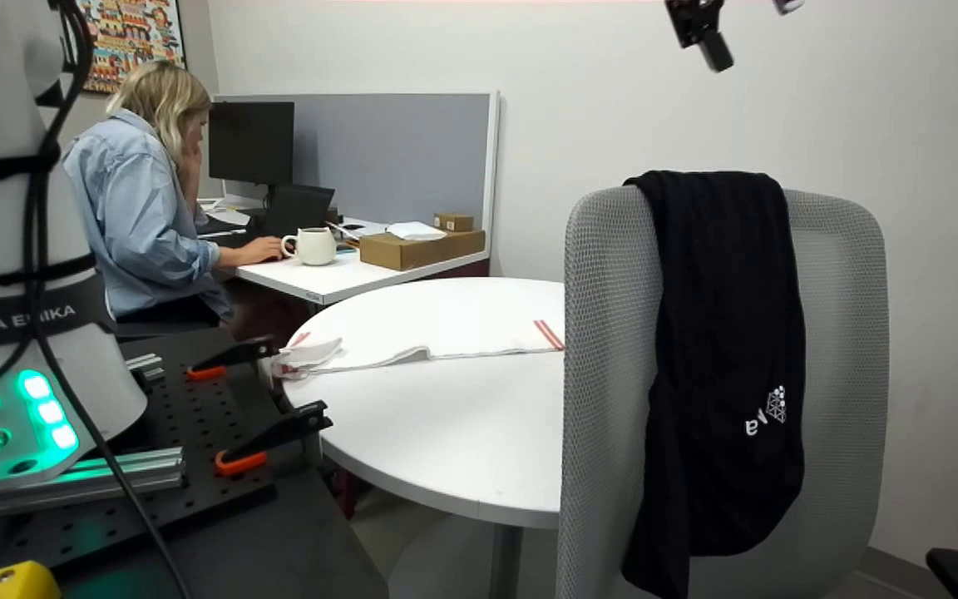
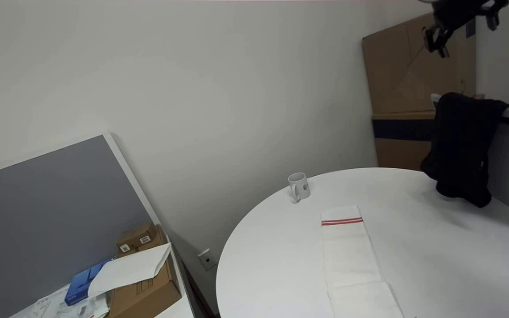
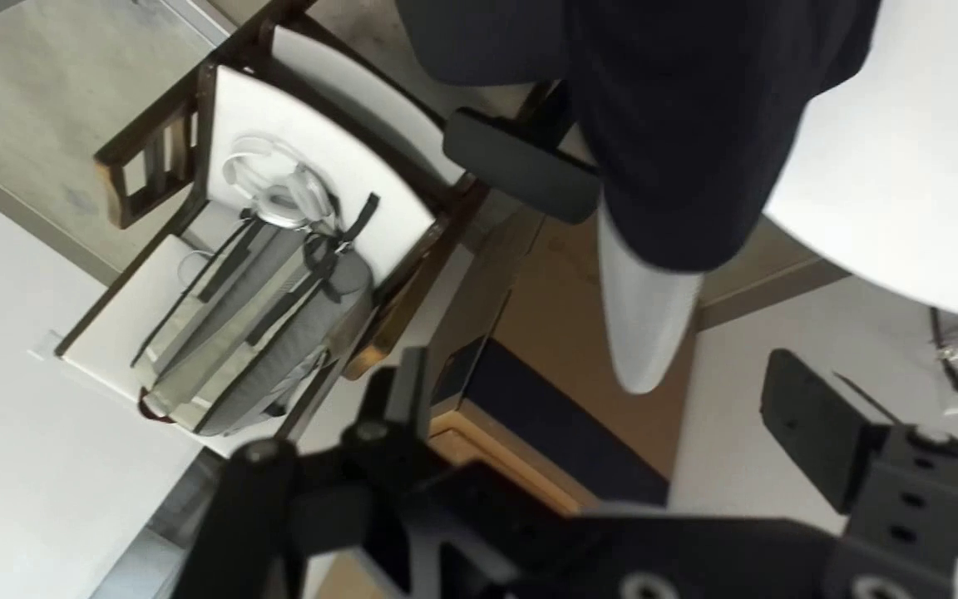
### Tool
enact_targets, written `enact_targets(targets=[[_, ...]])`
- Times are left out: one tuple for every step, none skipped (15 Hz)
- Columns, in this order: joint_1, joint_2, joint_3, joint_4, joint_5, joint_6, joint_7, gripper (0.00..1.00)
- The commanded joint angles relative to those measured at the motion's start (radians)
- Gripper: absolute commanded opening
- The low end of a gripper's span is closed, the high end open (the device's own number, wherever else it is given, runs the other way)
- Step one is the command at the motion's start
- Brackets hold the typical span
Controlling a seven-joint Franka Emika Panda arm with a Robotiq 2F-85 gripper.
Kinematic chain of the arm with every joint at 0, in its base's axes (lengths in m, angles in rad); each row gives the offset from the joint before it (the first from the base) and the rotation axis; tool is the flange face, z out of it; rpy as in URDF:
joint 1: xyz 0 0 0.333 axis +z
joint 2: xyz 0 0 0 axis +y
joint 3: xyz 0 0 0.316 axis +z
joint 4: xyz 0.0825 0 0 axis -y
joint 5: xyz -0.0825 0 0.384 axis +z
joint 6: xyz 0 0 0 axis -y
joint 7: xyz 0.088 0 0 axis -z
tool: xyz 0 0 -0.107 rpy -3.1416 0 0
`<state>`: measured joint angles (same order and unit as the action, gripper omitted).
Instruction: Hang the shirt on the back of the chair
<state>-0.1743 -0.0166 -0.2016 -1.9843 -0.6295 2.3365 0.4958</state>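
Showing, in an exterior view, the black shirt (image 1: pixel 724 333) below the gripper (image 1: pixel 753 33) and clear of it, draped over the top edge of a gray mesh chair back (image 1: pixel 849 349) and printed in white low on the hanging fabric. Taking in a round white table (image 1: pixel 437 441), lower than the gripper and toward picture left, and a blond person (image 1: pixel 142 204) in pale blue, seated farther off that way at a desk (image 1: pixel 296 281).

Framed in an exterior view with the gripper near the top corner, jaws well apart, above the shirt on the chair back. Including, lower and farther from the gripper, a white cloth (image 2: pixel 354 260) with red stripes stretched along the table, and a white mug (image 2: pixel 299 186) upright near the rim.

Looking out, in the wrist view, between widely parted fingers (image 3: pixel 812 428) toward the shirt, hanging ahead of both and touching neither, with the pale edge of the chair back jutting from under it. Taking in, beyond the gripper, a cardboard box (image 3: pixel 558 308) and, off to picture left, a gray backpack (image 3: pixel 279 349) topped with white headphones (image 3: pixel 283 204).
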Motion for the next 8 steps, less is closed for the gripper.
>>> enact_targets(targets=[[0.043, -0.102, 0.065, -0.226, -0.002, 0.082, 0.029, 1.0], [0.056, -0.119, 0.088, -0.276, 0.014, 0.101, 0.039, 1.0], [0.067, -0.131, 0.101, -0.313, 0.08, 0.123, 0.006, 1.0], [0.078, -0.137, 0.113, -0.337, 0.152, 0.134, -0.029, 1.0], [0.09, -0.149, 0.121, -0.37, 0.242, 0.148, -0.084, 1.0], [0.102, -0.154, 0.127, -0.388, 0.326, 0.15, -0.132, 1.0], [0.114, -0.158, 0.131, -0.408, 0.409, 0.144, -0.18, 1.0], [0.121, -0.16, 0.135, -0.421, 0.469, 0.125, -0.213, 1.0]])
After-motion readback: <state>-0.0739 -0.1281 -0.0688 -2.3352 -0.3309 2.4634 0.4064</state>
